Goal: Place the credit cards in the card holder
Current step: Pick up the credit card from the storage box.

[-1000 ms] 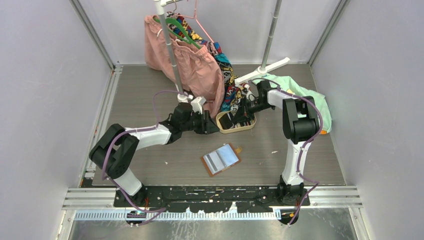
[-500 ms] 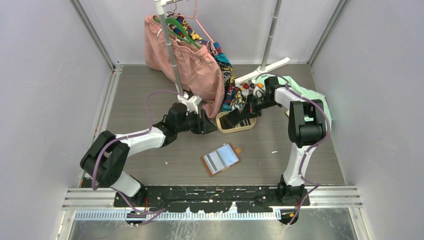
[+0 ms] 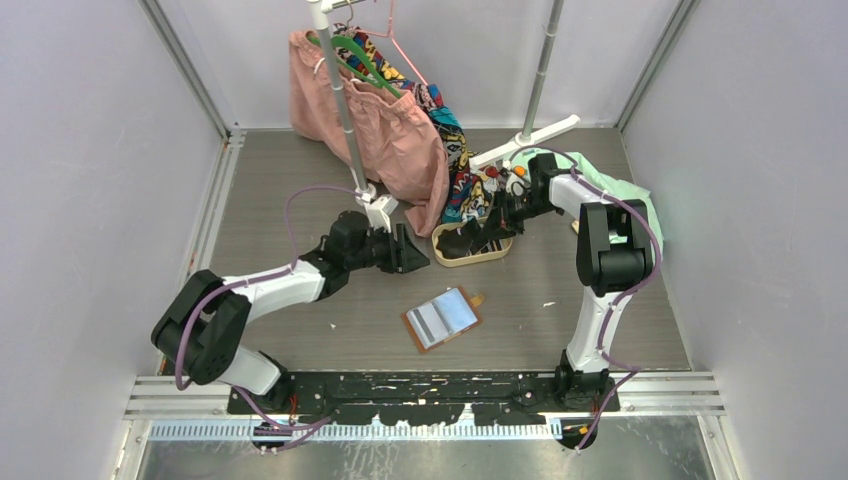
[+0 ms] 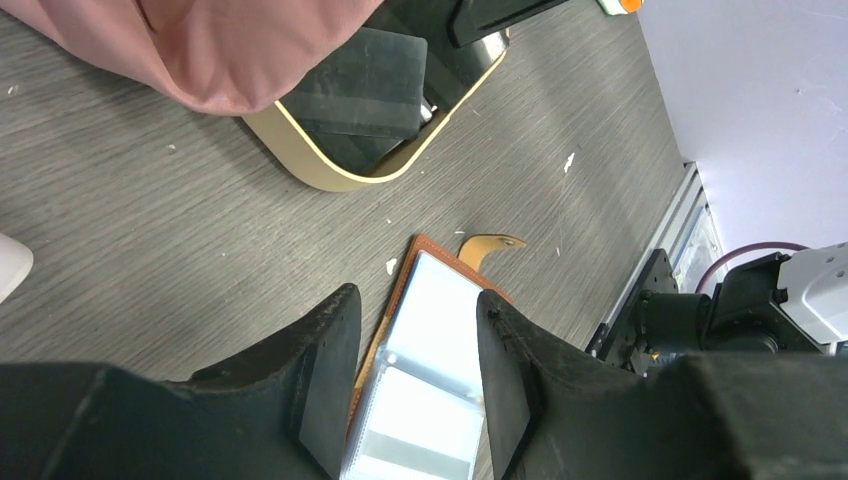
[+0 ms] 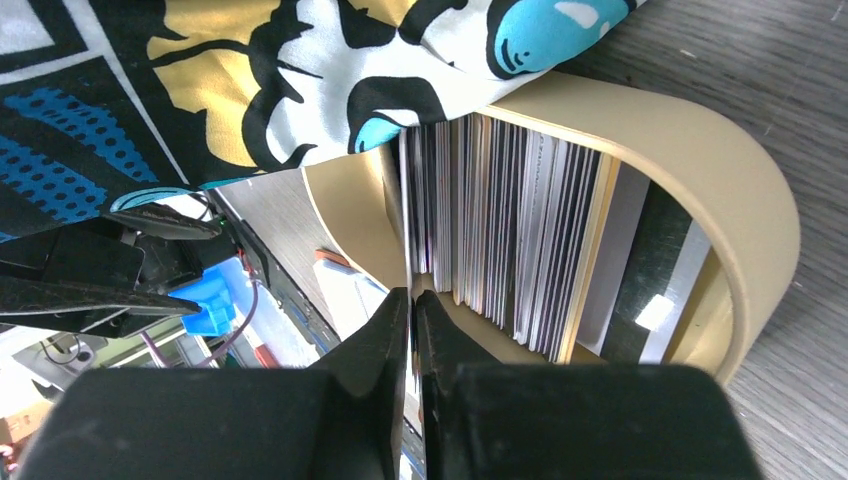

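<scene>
1. Grey wood-grain table (image 3: 638, 307), filling the middle of the top view
2. Pink garment (image 3: 390, 130) hanging upper centre, lower edge overlapping the tray's left rim
3. Patterned garment (image 3: 455, 150) just right of the pink one, drooping over the tray's far side
4. Green cloth (image 3: 648, 228) at right edge, partly hidden by the right arm
5. Left gripper (image 3: 416, 256), centre, just left of tray; fingers half spread, nothing between them
6. Right gripper (image 3: 478, 237) reaching into tray from upper right; fingers almost together, thin slit only, tips at left end of card row; cannot tell if a card is pinched
7. Beige oval tray (image 3: 497, 257), centre, between both grippers
8. Card holder (image 3: 443, 318), lower centre, open flat on table, pockets up, well apart from tray
9. Credit cards (image 5: 510, 230) standing on edge inside tray; one dark card (image 4: 365, 80) lying flat in it
</scene>
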